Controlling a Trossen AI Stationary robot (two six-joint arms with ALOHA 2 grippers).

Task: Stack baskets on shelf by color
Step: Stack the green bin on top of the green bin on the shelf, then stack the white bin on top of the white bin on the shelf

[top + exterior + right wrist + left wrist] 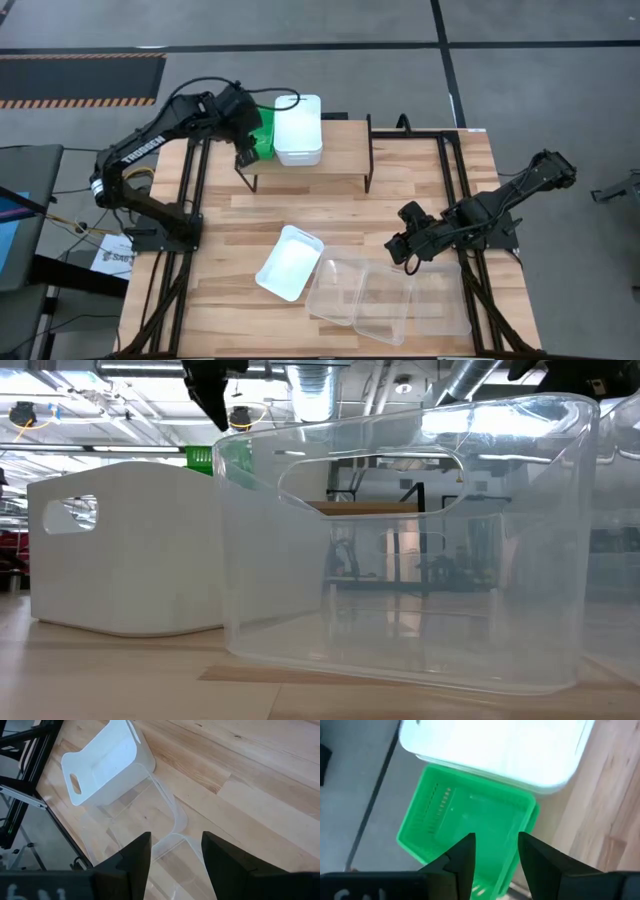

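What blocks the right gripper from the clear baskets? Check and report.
Nothing visible. The right gripper hangs open just above the clear baskets, their rims showing between its fingers. The loose white basket lies off to one side.

Baskets (pixel 298 128) on shelf (pixel 340 150), table (pixel 220 300)

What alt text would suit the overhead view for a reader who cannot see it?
The left gripper hangs open over a green basket beside a white basket on the shelf. On the table, another white basket and clear baskets lie near the open right gripper.
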